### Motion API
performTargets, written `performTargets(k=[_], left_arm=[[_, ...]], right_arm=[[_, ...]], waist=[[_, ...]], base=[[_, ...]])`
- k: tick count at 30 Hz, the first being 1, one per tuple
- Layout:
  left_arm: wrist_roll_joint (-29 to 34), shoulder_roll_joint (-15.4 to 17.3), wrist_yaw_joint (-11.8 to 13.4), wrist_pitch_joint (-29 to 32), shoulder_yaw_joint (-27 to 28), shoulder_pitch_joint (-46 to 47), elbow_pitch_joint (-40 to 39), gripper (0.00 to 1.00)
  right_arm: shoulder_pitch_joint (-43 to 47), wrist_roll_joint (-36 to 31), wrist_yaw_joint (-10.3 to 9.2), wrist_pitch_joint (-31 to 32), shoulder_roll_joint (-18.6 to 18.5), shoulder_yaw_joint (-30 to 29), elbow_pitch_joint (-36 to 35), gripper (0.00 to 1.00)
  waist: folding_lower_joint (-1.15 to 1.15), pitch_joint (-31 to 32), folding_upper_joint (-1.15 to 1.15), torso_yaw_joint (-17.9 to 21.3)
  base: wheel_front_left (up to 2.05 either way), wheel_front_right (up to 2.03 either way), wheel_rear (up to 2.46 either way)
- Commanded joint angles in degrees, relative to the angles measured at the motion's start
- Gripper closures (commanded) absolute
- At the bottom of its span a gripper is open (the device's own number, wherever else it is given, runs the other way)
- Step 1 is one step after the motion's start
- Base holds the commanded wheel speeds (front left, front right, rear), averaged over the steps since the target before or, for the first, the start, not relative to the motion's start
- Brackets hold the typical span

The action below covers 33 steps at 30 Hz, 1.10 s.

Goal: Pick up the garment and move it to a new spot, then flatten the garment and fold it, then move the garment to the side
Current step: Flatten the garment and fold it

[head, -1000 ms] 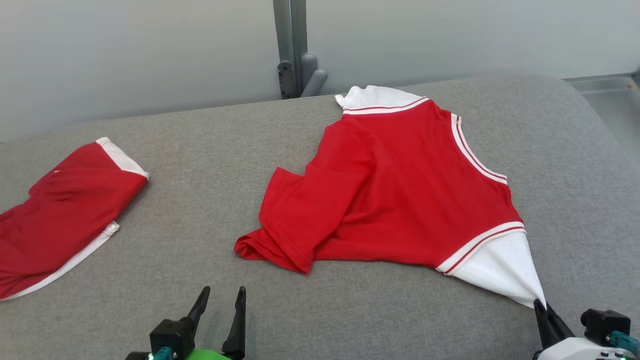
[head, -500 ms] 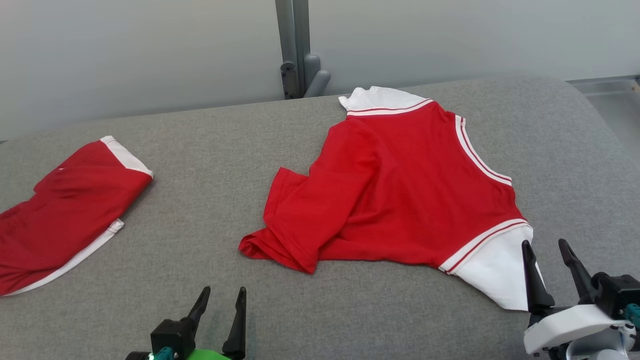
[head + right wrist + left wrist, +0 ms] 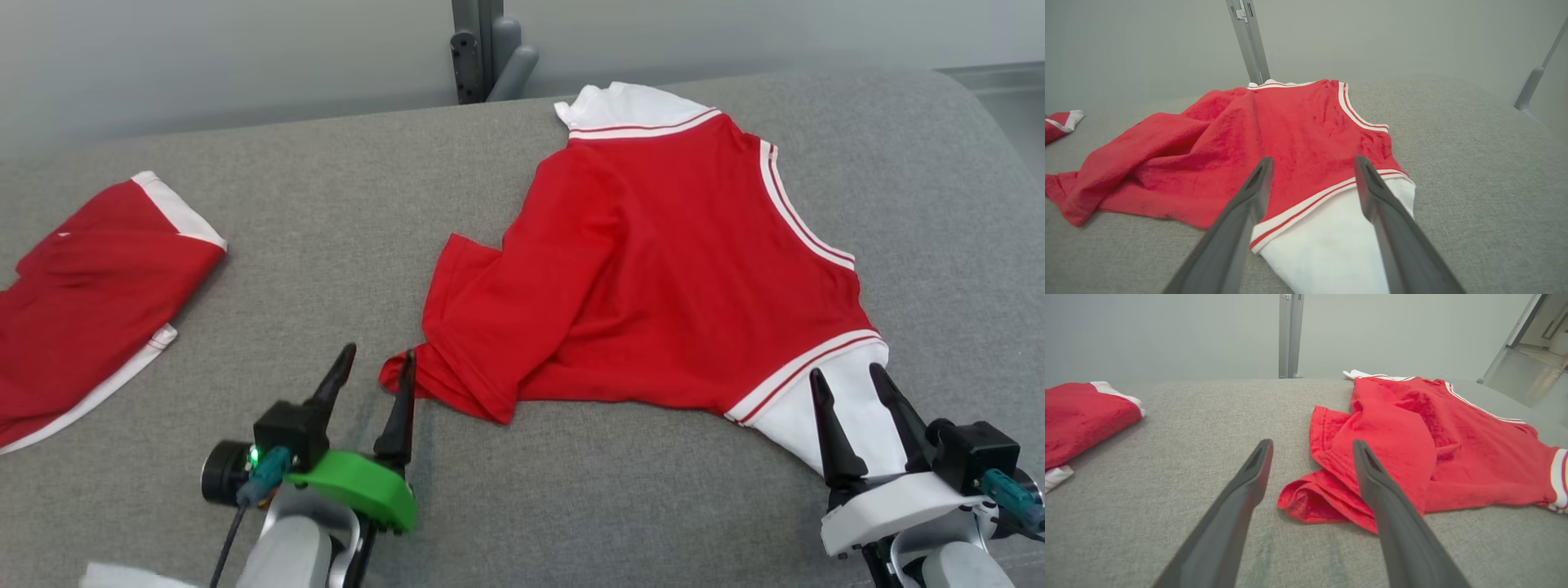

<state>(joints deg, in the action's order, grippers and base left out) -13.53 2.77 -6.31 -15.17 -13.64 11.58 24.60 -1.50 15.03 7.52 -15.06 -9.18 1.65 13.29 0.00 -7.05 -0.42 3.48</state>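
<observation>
The garment [image 3: 653,269] lies on the grey surface [image 3: 326,204], right of the middle and reaching toward the far edge. It is red, with white sleeves and thin white and red stripes. It is not flat: the left part is folded over itself, and its near left corner is bunched. The near white sleeve [image 3: 788,420] points toward the robot. The right gripper [image 3: 845,371] stands wide open with both fingers over this sleeve and holds nothing; I cannot tell if the fingers touch the cloth. The left gripper [image 3: 380,353] is also wide open and empty, its right finger just beside the bunched red corner. A second garment [image 3: 90,310], also red and white, lies well apart at the left. Behind the surface a grey post [image 3: 482,41] stands against a pale wall [image 3: 204,57].
</observation>
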Motion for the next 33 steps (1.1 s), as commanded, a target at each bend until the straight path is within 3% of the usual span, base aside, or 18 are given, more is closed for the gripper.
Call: performTargets(k=[1, 8, 12, 20, 21, 22, 23, 29, 33], left_arm=[[0.5, 0.2, -0.3, 0.0, -0.2, 2.4, 0.9, 0.0], [-2.1, 0.5, -1.2, 0.0, -1.9, 16.2, 13.9, 0.0], [-5.1, 1.5, -1.2, 0.2, -6.1, 22.9, 22.1, 0.0], [-9.1, 2.5, -1.2, 1.5, -10.4, 30.0, 33.0, 0.0], [-9.4, 2.5, -1.2, 1.2, -10.9, 30.4, 33.6, 0.16], [-9.6, 2.5, -1.2, 1.0, -11.4, 30.7, 33.9, 0.53], [-9.9, 2.4, -1.2, 0.7, -11.9, 30.9, 34.2, 1.0], [-11.2, 3.6, -1.2, 0.0, -13.5, 33.4, 33.7, 1.0], [-9.0, 6.0, 0.6, 0.0, -9.6, 35.6, 25.2, 1.0]], right_arm=[[-1.0, 0.3, -0.07, -0.2, -0.3, 0.2, 0.0, 0.0], [-4.0, 0.6, -0.07, -0.2, -0.1, 1.9, 0.7, 0.0], [-5.0, 0.6, -0.07, -0.2, 0.1, 2.5, 1.2, 0.0], [-6.3, 0.3, -0.07, -0.2, 0.7, 2.4, 1.7, 0.0], [-6.3, 0.3, -0.07, -0.2, 0.7, 2.3, 1.7, 0.0], [-6.5, 0.3, -0.06, -0.2, 0.8, 2.2, 1.8, 0.0], [-6.6, 0.3, -0.07, -0.2, 0.9, 2.1, 1.9, 0.0], [-7.4, 0.4, -0.07, -0.2, 1.2, 2.0, 2.3, 0.0], [-8.1, 0.5, -0.07, -0.2, 1.6, 2.0, 1.8, 0.0]], waist=[[0.0, -3.0, 0.42, 1.2], [0.0, -7.6, 0.42, 3.7], [0.0, -9.1, 0.42, 4.9], [0.0, -10.9, 0.42, 6.0], [0.0, -11.1, 0.42, 5.9], [0.0, -11.3, 0.42, 5.9], [0.0, -11.5, 0.42, 5.8], [0.0, -12.3, 0.42, 5.3], [0.0, -13.6, 0.42, 5.2]], base=[[0.0, 0.0, 0.0], [0.0, 0.0, 0.0], [0.0, 0.0, 0.0], [0.0, 0.0, 0.0], [0.0, 0.0, 0.0], [0.0, 0.0, 0.0], [0.0, 0.0, 0.0], [0.0, 0.0, 0.0], [0.0, 0.0, 0.0]])
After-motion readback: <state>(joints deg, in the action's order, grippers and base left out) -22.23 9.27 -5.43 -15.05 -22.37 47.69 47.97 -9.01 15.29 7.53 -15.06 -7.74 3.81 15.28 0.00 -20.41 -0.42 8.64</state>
